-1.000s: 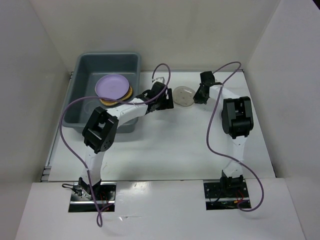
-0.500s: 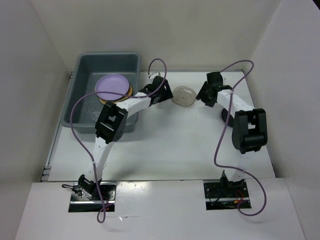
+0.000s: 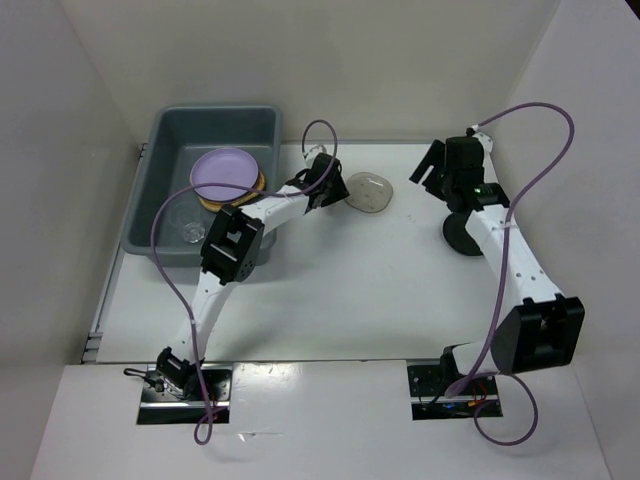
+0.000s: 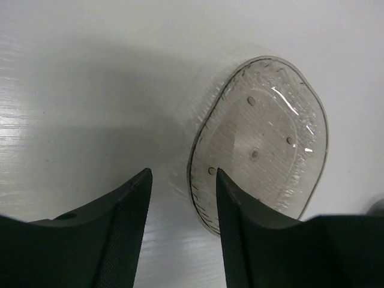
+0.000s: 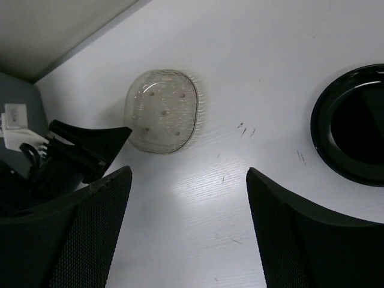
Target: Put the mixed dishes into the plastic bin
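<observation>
Left wrist view: the left gripper [image 4: 183,177] has its jaws partway apart, straddling the near rim of the small translucent round dish [image 4: 264,144]. One finger stands outside the rim at 8 o'clock and the other just over the dish's edge on the same side. A clear gap shows between them, so nothing is clamped. Whether either pad touches the plastic I cannot tell.

The risk is in that thin, slick rim. If the jaws close while sitting too shallow, the dish is likely to squirt out towards 1 o'clock or flip. If the outer finger fails to get under the edge, it may only shove the dish across the table [image 3: 330,290]. A pinch at one side would also let the dish hang tilted, and it could then catch the rolled rim of the plastic bin [image 3: 272,150] on the way over.

In the top view the dish lies at 3 o'clock of the bin, on the table and outside it. The lavender round plate [image 3: 225,172] is already inside the bin. The black round dish [image 3: 462,232] waits at 4 o'clock of the translucent one.

The right gripper [image 5: 189,174] hovers with its jaws wide apart, holding and touching nothing.
</observation>
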Robot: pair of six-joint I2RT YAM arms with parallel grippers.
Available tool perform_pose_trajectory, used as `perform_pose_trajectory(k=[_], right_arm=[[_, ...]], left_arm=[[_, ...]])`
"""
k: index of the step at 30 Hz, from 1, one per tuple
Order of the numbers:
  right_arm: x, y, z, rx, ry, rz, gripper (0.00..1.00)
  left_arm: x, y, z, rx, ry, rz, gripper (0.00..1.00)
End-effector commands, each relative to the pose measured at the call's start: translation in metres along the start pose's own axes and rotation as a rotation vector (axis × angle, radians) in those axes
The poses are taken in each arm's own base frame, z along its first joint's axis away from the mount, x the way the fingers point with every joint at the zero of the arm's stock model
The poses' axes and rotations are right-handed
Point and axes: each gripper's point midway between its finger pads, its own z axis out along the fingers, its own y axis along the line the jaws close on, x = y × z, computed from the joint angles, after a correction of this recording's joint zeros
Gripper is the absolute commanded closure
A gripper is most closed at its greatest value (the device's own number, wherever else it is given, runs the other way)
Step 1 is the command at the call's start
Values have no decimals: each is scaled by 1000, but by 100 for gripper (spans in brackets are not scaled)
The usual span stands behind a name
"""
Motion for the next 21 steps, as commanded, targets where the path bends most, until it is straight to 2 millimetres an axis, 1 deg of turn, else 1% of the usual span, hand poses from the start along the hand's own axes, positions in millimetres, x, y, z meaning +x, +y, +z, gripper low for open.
perform_pose_trajectory(k=[1,2,3,4,5,7,8,9,10,11,13,15,16,17,19,21], right_arm=[[-3,-15,-15,46,-29,-22,18],[-5,-15,-21,42,-35,-20,18],[-1,-17,-20,48,-26,-23,18],[0,-18,-22,46,-28,-22,18],[-1,-19,-26,45,-31,-22,18],[3,-23,-27,57,-28,-24,18],[3,-23,-27,57,-28,-24,17],[3,-27,-29,66,-35,-32,17],[5,-28,-29,71,-27,-34,17],[2,-29,-32,74,-42,-32,17],[1,-30,-32,82,-47,-32,17],[-1,-29,-35,77,-54,-30,17],[-1,-29,-35,77,-55,-30,17],[2,-31,-34,82,-47,-32,17],[2,-31,-34,82,-47,-32,17],[2,-31,-34,82,-47,-32,17]], left_arm=[[0,-5,7,7,-2,-16,47],[-1,-4,10,4,-11,-16,48],[2,-1,13,-5,-3,-14,50],[4,1,15,-15,5,-13,50],[-3,-7,13,2,-10,-16,51],[5,0,20,-18,8,-12,55],[5,0,20,-18,8,-12,55],[2,-4,22,-9,0,-26,59],[5,0,25,-18,8,-24,61],[4,-5,24,-5,10,-36,64],[7,-3,30,-11,16,-35,71],[10,-4,32,-5,24,-46,74],[11,-6,32,3,34,-60,74],[13,-4,35,1,36,-59,76],[16,-4,38,5,44,-70,83],[18,-2,39,-2,50,-69,92]])
